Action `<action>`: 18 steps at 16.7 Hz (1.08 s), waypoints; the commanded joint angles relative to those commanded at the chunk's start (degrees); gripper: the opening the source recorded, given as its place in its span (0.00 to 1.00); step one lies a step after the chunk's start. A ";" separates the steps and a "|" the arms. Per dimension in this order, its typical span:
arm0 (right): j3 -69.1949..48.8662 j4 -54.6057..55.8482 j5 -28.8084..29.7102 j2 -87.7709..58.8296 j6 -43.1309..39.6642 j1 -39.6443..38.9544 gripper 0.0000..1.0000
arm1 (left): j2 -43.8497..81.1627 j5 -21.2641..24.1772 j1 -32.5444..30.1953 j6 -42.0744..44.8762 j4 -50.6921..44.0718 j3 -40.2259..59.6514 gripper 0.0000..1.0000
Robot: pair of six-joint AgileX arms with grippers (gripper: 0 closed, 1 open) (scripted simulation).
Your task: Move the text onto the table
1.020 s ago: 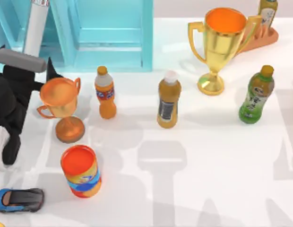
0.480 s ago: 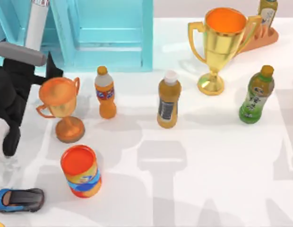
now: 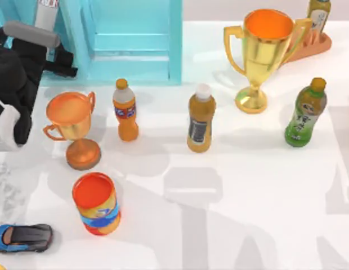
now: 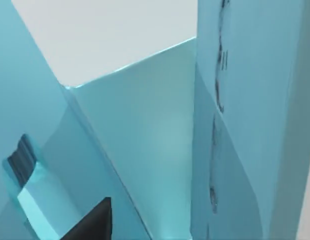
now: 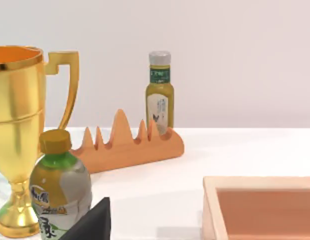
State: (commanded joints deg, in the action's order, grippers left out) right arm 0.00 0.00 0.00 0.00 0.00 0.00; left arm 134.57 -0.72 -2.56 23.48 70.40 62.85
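Upright in the turquoise shelf (image 3: 135, 56), right before the left end effector (image 3: 63, 63): the text (image 4: 245, 100). Opening and hold impossible to tell. Probably stiff, heavy, slick-covered; best pinched across both covers.

Bright, even light — soft grey shadows

Left arm (image 3: 17, 84): bulky matte-black housing with rounded segments, a grey cylindrical cross-piece on top, and a white panel on its lower flank. Finger (image 4: 90, 225): dark, wedge-shaped.
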 joint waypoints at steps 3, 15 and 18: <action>0.00 0.00 0.00 0.00 0.00 0.00 1.00 | 1.84 -0.98 -1.18 -0.03 -1.48 3.30 1.00; 0.00 0.00 0.00 0.00 0.00 0.00 1.00 | 1.92 -1.05 -1.27 -0.03 -1.53 3.43 0.40; 0.00 0.00 0.00 0.00 0.00 0.00 1.00 | 1.92 -1.05 -1.27 -0.03 -1.53 3.43 0.17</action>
State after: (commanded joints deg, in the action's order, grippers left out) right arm 0.00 0.00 0.00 0.00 0.00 0.00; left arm 136.49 -1.77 -3.83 23.45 68.87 66.27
